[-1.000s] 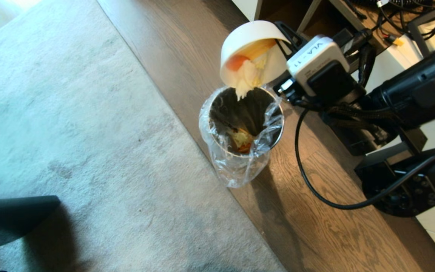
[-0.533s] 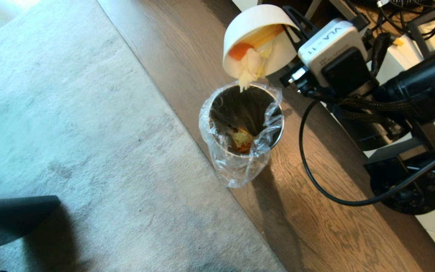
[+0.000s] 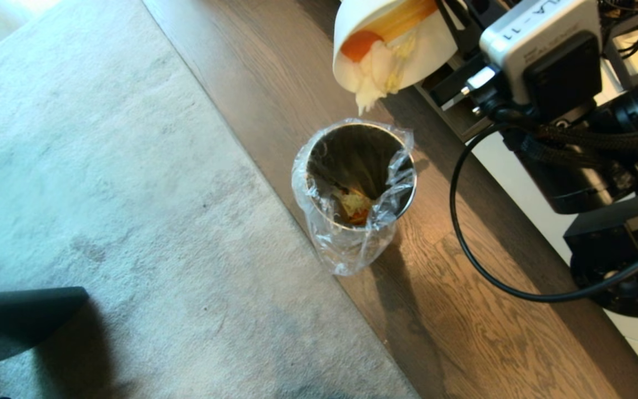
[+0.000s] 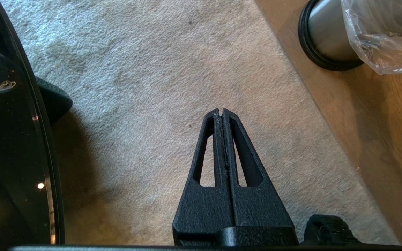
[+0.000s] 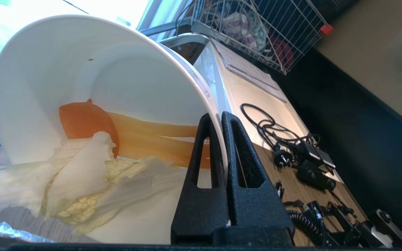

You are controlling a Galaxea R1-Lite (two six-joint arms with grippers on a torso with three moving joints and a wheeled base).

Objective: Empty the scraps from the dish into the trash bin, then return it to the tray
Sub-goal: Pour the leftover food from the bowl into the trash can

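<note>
Left pincer [image 4: 222, 113]: fingers pressed together on nothing, hanging over the carpet [image 3: 103, 183] at the left, well apart from the work.
Carpet: pale grey, filling the left part of the head view; dark object at the lower left corner (cannot tell what).
Trash bin [image 3: 358, 183]: upright on the wooden floor [image 3: 463, 332], just beside the carpet edge; brushed metal, dark base ring visible in the left wrist view [image 4: 326, 42].
Liner [image 3: 352, 249]: clear crinkled plastic, folded over the bin rim and hanging down the outside.
Inside of the bin: some yellow and orange pieces lying at the bottom.
Dish [image 3: 407, 39]: cream-white bowl, tipped steeply with the mouth toward the bin, held in the air above and behind the bin rim, not touching it.
Scraps [image 3: 377, 61]: orange piece and pale leafy pieces at the lower lip of the dish, one pale piece hanging over the edge (also in the right wrist view [image 5: 82, 167]).
Right pincer [image 5: 220, 118]: clamped on the dish rim, one finger inside and one outside.
Right side: black arm with cable; counter with cables [image 5: 291, 146] and a wire basket [image 5: 257, 31] behind.
</note>
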